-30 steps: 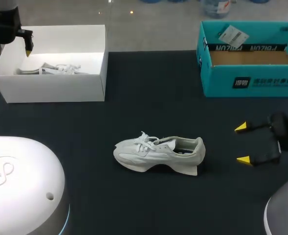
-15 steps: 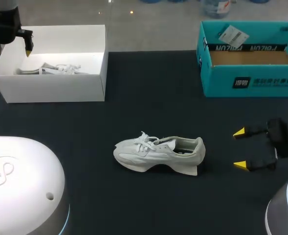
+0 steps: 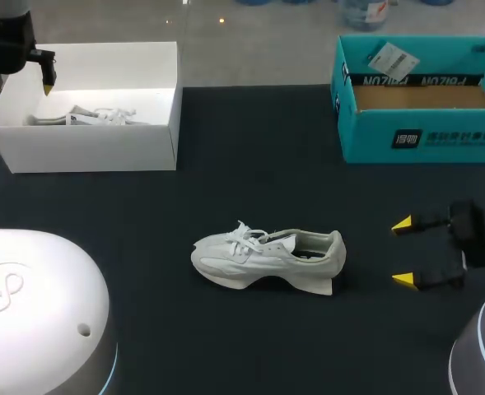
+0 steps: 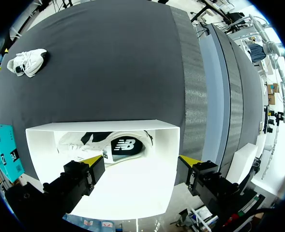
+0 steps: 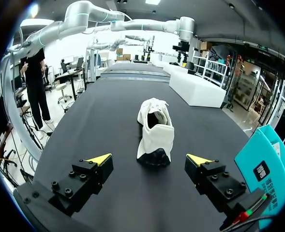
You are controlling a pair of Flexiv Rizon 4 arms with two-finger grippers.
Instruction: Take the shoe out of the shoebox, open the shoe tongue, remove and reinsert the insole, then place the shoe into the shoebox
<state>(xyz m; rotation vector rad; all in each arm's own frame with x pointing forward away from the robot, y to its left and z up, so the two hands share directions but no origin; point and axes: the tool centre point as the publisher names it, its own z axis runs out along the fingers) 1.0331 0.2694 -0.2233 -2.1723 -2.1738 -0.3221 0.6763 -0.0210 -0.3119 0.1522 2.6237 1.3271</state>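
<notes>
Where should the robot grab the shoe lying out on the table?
Probably the heel of the shoe, coming from the right. It stands upright on its sole with the heel toward the open right gripper, which looks wide enough to straddle it.

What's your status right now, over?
Left gripper open over white shoebox, second shoe inside. Right gripper open, empty, facing heel of shoe on table. Nothing between them.

On the black table (image 3: 250, 164), far right, stands a teal box (image 3: 415, 140), seemingly holding a paper tag (image 3: 392, 59).
</notes>
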